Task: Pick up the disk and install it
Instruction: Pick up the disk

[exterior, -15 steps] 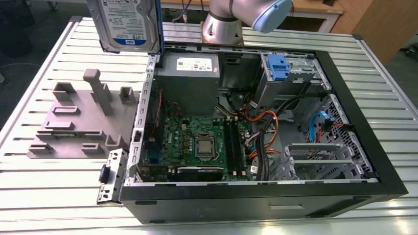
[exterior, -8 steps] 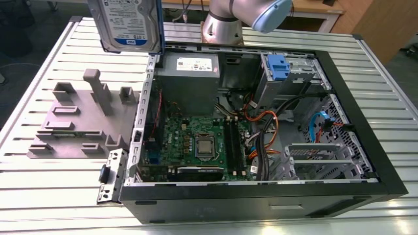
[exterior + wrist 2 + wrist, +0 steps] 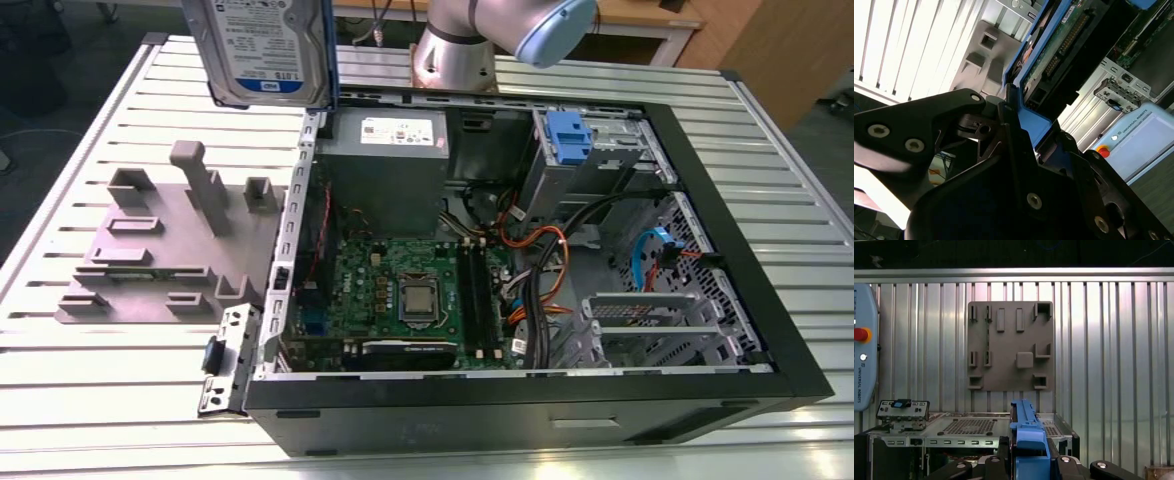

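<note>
In the exterior view the arm (image 3: pixel 467 45), silver-grey with a pale blue joint cap, rises behind the far wall of the open computer case (image 3: pixel 534 408). In both wrist views the black gripper (image 3: pixel 1034 125) (image 3: pixel 1029 450) clamps the blue-framed disk (image 3: pixel 260 50) edge-on between its jaws. It holds the disk upright above the case's far corner, on the exterior view's left.

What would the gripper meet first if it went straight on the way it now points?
The gripper, shut on the disk, points down at the table. The disk's lower end would probably reach the side wall of the computer case first, near the grey fixture plate; depth is unclear.
</note>
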`<state>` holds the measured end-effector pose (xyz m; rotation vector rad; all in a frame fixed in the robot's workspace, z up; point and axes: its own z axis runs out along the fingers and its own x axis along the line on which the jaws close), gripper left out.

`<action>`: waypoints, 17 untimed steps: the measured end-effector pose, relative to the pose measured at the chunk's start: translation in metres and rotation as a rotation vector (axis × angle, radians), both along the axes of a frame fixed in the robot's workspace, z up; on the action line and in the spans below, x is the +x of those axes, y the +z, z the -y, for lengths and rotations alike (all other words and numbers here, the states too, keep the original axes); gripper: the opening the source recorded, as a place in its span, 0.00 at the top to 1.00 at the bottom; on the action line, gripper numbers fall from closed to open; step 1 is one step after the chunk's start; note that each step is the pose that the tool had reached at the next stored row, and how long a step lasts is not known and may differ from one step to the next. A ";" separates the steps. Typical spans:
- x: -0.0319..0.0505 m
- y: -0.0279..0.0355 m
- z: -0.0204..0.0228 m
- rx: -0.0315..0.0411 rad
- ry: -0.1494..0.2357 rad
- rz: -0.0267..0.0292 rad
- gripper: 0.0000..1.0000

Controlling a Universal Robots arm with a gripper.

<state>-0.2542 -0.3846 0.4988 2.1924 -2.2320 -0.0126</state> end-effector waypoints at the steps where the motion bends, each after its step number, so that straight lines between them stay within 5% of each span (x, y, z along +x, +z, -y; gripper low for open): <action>1: 0.0003 0.0000 0.0000 0.0000 0.000 0.0000 0.64; 17: 0.0042 0.0000 0.0000 -0.0001 0.000 0.0000 0.64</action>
